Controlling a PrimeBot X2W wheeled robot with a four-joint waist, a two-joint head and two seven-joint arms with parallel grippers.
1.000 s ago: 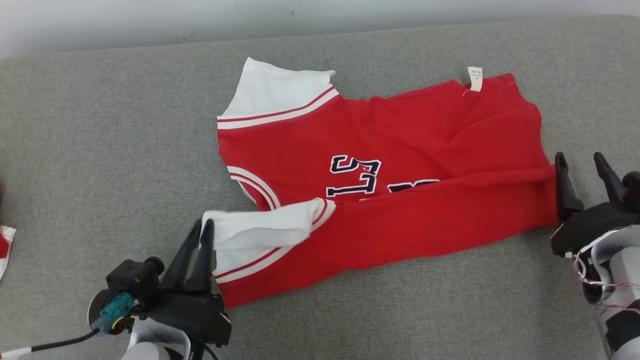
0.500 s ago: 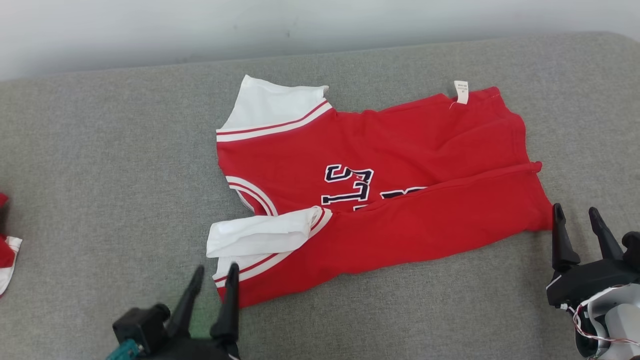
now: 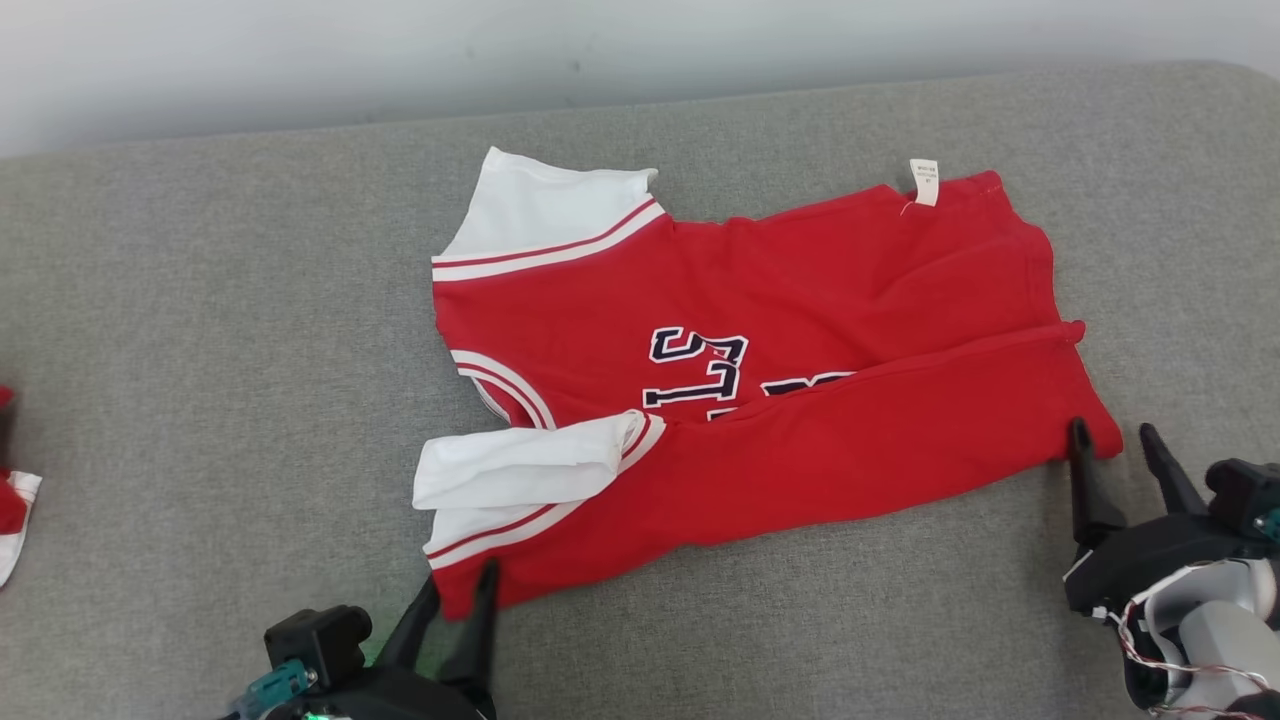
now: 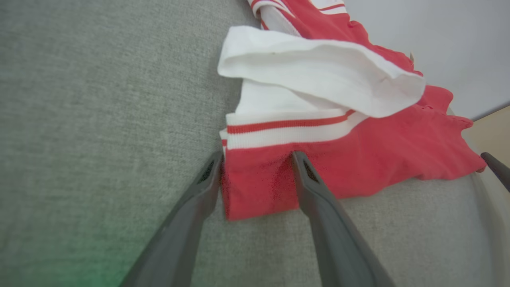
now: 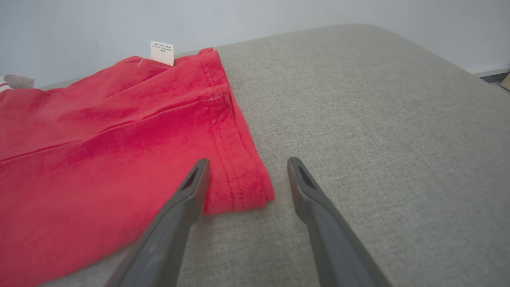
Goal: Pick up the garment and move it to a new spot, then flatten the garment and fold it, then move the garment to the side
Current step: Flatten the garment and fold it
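Left gripper (image 3: 461, 575) is spread wide and clamps nothing. The near corner of the red garment (image 3: 800, 300) sits right between its two fingers (image 4: 187, 223). In the left wrist view, one finger stands just off the cloth's edge over the grey cushion (image 3: 200, 300). The other is over the red fabric, just short of the white-and-red striped band. Whether either tip presses the cloth, I cannot tell. Just ahead of those fingertips a white sleeve (image 3: 520, 465) lies doubled back on top of the garment.

Over to the right gripper (image 3: 1113, 428): it is released as well, jaws well apart and holding nothing. The garment's other near corner, with its stitched hem, lies at its fingertips, closer to the inner finger. The outer finger is over bare cushion. Farther ahead of this gripper, on the garment's far edge, a small white label (image 3: 924, 182) sticks up.

The garment lies on the cushion and stretches from one gripper across to the other. Its near strip is folded over and covers part of the navy lettering. Well out beyond the left gripper's outer side lies a scrap of red-and-white cloth (image 3: 12, 500). A pale wall (image 3: 640, 50) runs behind the cushion
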